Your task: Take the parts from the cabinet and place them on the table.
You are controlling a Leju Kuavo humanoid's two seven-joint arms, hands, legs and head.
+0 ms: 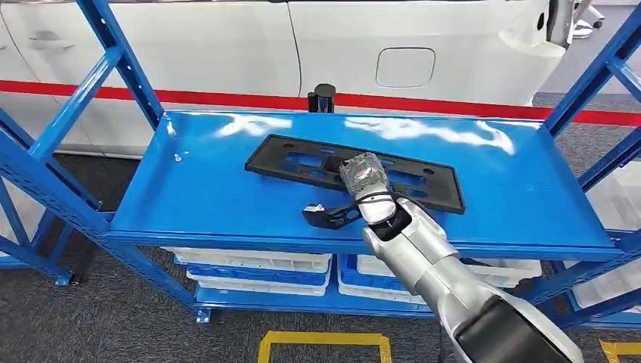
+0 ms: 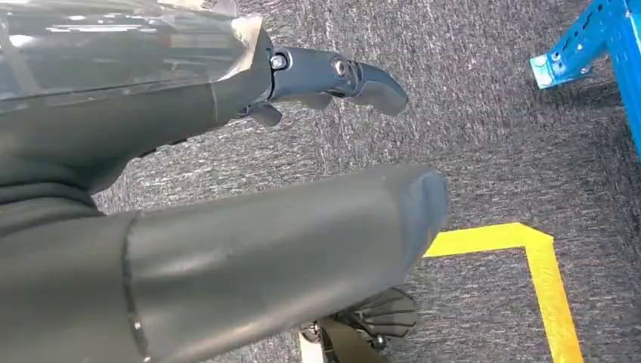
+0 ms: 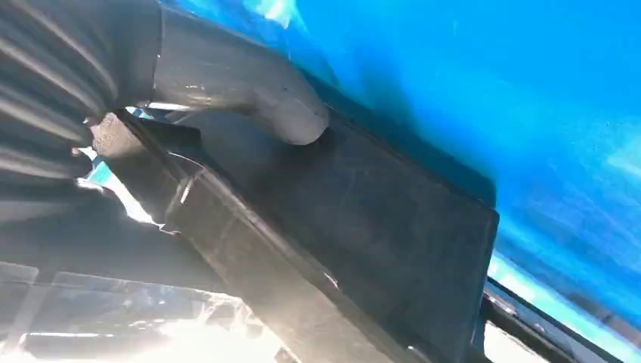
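Now r. hand [image 1: 355,198] fingers on panel [image 1: 302,162]

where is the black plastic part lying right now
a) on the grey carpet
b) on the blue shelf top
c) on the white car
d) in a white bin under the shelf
b: the black plastic part lies flat on the blue shelf, with the right robot hand at its near edge and the thumb pressed on it.
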